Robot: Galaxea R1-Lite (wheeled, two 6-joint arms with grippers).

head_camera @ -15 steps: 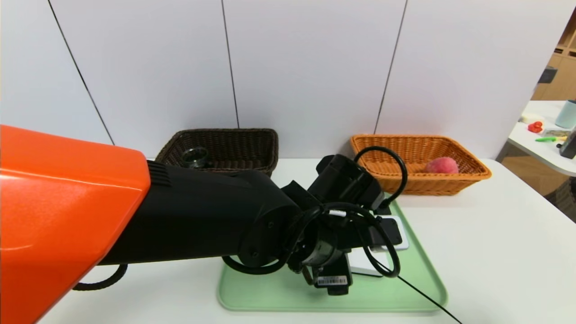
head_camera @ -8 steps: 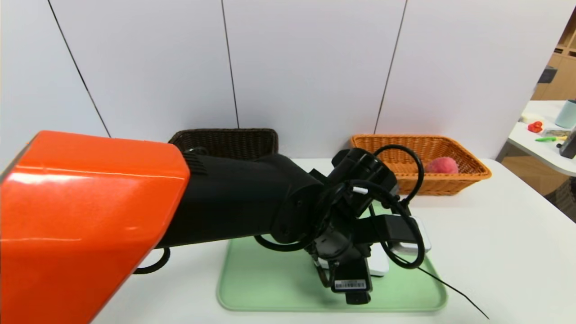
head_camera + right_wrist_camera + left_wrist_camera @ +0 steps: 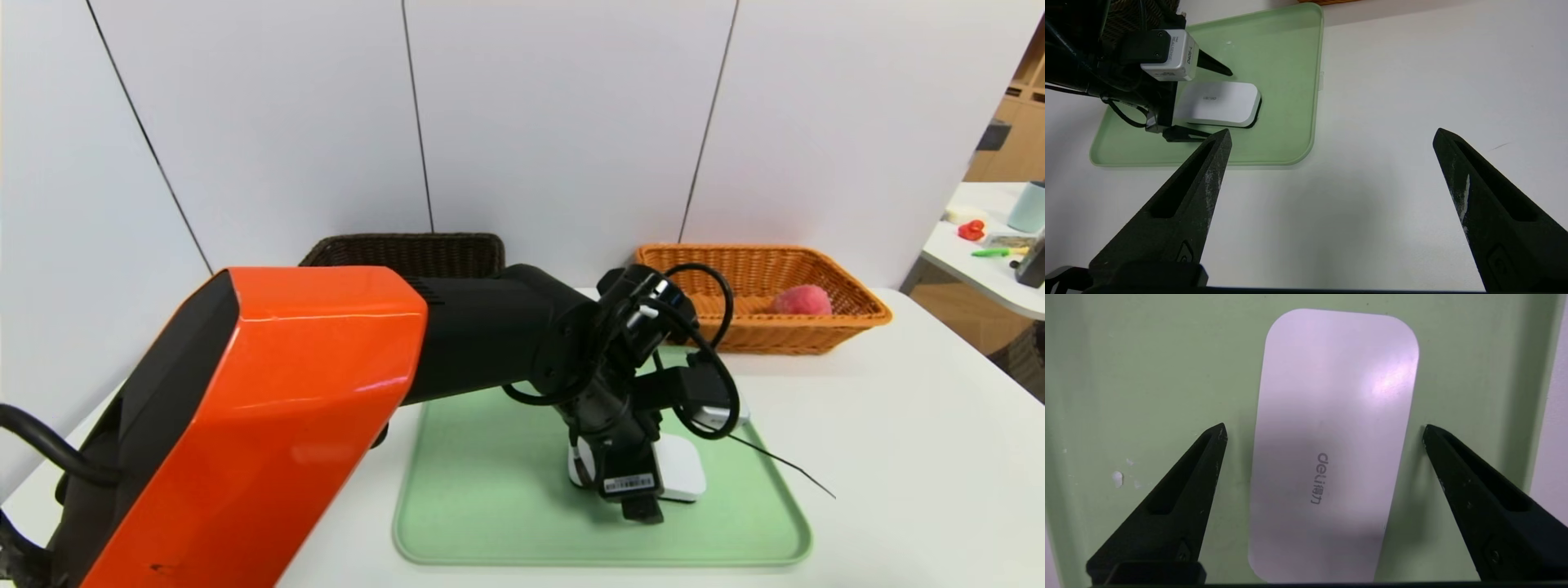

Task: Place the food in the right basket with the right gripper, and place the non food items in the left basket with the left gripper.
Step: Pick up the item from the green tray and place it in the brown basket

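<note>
Straddling the white device (image 3: 1331,445), our left gripper (image 3: 1323,433) gapes wide, touching nothing; the peach (image 3: 802,300) sits in the orange basket (image 3: 849,327).

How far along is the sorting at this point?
Done: the peach lies in the orange basket. In hand: the open left gripper straddles the white device on the green tray, not yet gripping. Left: moving it into the dark basket.
</note>
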